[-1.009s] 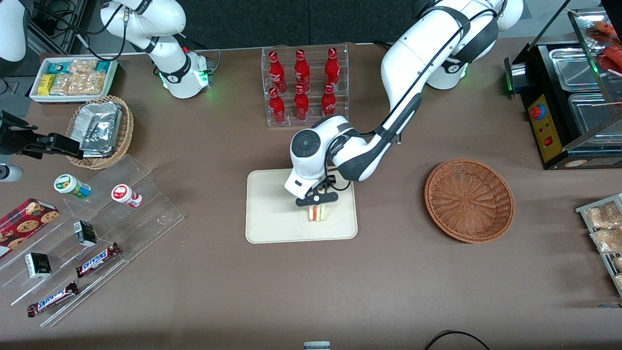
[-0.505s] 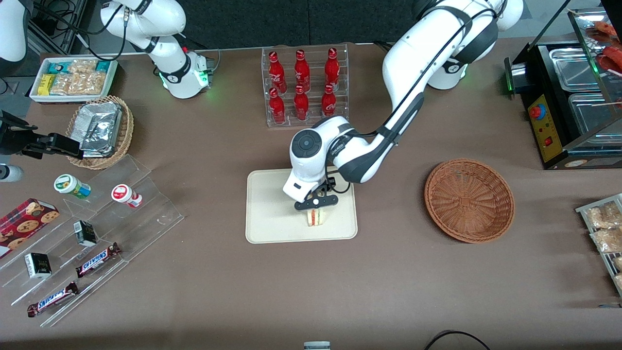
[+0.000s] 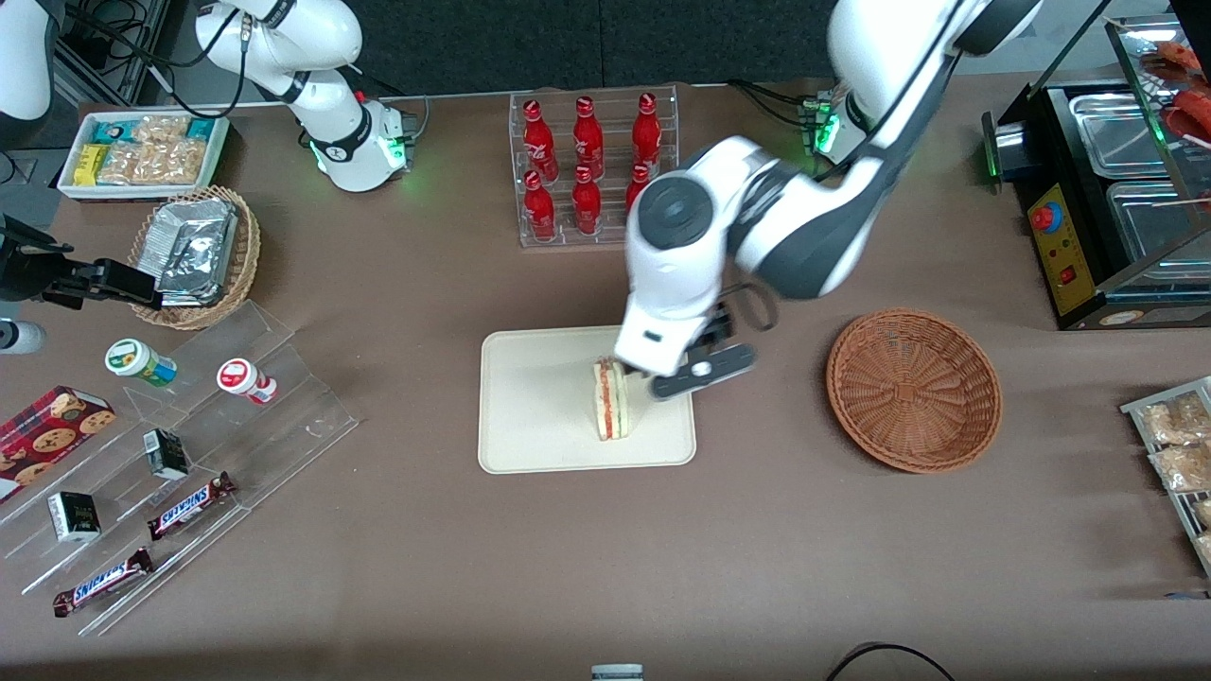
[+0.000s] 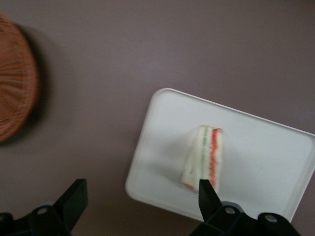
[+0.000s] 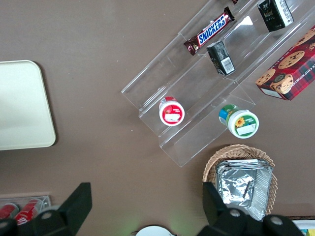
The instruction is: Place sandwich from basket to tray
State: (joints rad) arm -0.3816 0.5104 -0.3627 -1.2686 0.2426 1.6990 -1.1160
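Observation:
The sandwich (image 3: 610, 398) stands on its edge on the cream tray (image 3: 535, 416), red and green filling showing along its top. My left gripper (image 3: 698, 371) hangs open above the tray's edge nearest the basket, raised clear of the sandwich, with nothing between its fingers. The reddish-brown wicker basket (image 3: 913, 388) sits empty toward the working arm's end of the table. The left wrist view looks down on the sandwich (image 4: 204, 157), the tray (image 4: 268, 164) and the basket's rim (image 4: 15, 88), with the gripper (image 4: 140, 196) spread wide.
A clear rack of red bottles (image 3: 591, 165) stands farther from the front camera than the tray. A clear stepped shelf with snacks (image 3: 180, 454), a tan basket of foil packs (image 3: 194, 253) and a white snack bin (image 3: 142, 153) lie toward the parked arm's end. A black food warmer (image 3: 1097, 189) stands at the working arm's end.
The gripper let go of the sandwich, rose and swung away toward the basket. The sandwich stays on the tray, now fully in view.

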